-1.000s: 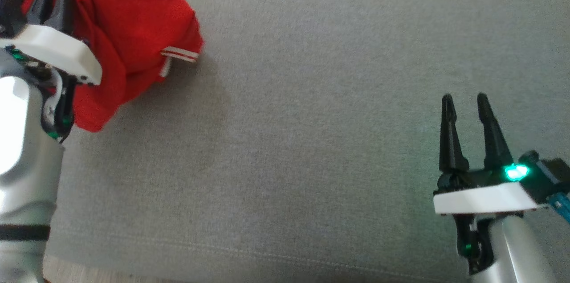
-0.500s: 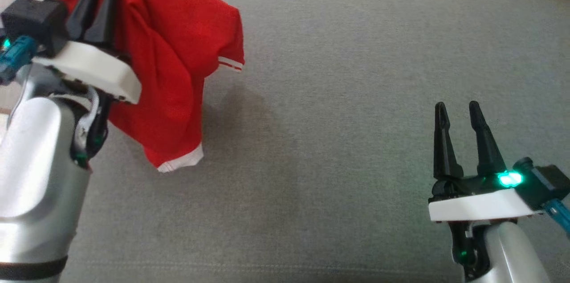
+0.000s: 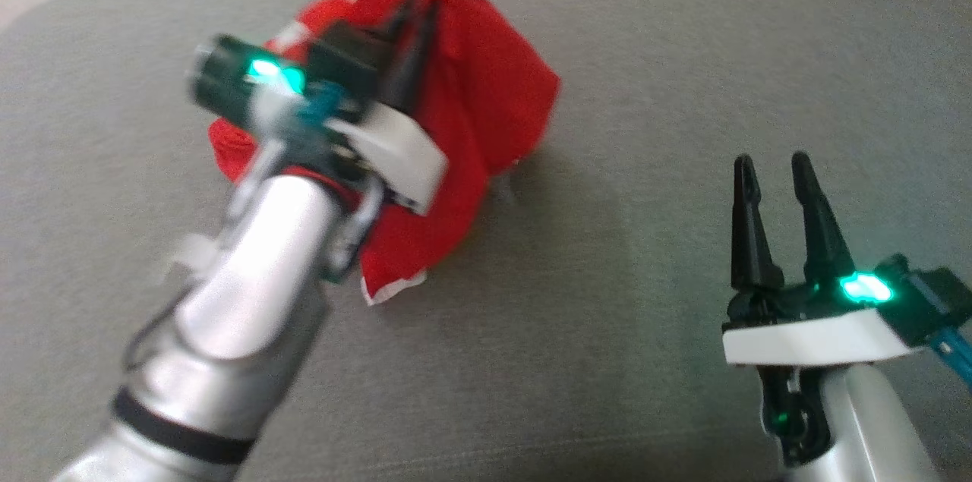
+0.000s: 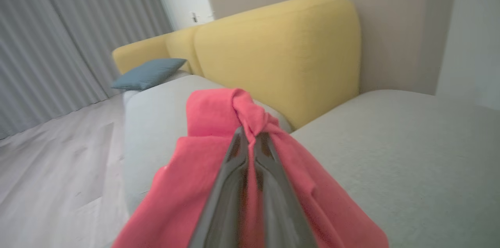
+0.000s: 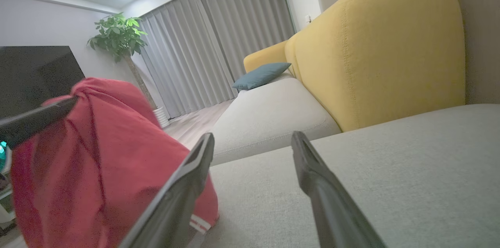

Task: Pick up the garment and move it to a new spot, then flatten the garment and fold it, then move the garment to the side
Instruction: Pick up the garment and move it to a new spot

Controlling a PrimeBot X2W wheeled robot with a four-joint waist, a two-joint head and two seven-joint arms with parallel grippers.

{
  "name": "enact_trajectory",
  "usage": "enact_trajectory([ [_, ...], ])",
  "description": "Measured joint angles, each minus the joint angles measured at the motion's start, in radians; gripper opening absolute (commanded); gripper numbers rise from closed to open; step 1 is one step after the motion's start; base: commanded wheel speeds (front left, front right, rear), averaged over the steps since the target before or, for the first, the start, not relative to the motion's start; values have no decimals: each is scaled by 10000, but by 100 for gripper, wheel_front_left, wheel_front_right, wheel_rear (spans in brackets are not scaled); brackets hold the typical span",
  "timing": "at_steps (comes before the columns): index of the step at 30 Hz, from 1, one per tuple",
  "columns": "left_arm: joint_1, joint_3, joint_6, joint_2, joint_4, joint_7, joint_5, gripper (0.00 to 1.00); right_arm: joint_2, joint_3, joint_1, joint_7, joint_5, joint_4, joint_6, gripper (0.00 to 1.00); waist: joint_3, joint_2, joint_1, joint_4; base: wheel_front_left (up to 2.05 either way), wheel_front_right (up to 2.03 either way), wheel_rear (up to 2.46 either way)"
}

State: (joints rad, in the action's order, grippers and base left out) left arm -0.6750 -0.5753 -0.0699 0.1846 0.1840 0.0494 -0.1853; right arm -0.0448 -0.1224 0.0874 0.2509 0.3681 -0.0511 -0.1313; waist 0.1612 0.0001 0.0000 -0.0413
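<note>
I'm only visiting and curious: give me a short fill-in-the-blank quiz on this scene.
The left claw is shut on a bunched ____ cloth garment.
The right claw stands ____, holding nothing.
Behind the grey fabric seat cushion rises a ____ padded backrest.
Missing words: red; open; yellow.

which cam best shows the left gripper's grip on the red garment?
Left wrist view: the left gripper is shut on a bunched peak of the red garment, close up and sharp. The head view is blurred and shows the grip from behind. The right wrist view shows the garment hanging from the left fingers, side-on.
</note>
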Motion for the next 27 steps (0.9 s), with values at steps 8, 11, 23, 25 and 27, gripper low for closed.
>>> enact_trajectory([
  [8,-353,-878,-278,-1267,2274,-993,48,29,-2,-167,494,0,211,182,0,100,439,0,0,-1372,0,0,0],
  [11,-562,-1285,-240,-1344,3020,-1354,-313,100,-2,-165,491,0,270,201,0,100,592,0,0,-1803,0,0,0],
  [23,-860,-1912,-550,-1436,3962,-2548,-1524,100,-2,36,457,0,63,205,-2,100,513,0,0,-1352,0,0,0],
  [25,-880,-1818,-604,-1413,3983,-2713,-1611,100,-2,38,439,0,-42,198,0,100,386,0,0,-1049,0,0,0],
  [27,-855,-1670,-671,-1317,3960,-2821,-1653,100,-2,56,409,2,-121,184,0,100,240,0,0,-729,0,0,0],
])
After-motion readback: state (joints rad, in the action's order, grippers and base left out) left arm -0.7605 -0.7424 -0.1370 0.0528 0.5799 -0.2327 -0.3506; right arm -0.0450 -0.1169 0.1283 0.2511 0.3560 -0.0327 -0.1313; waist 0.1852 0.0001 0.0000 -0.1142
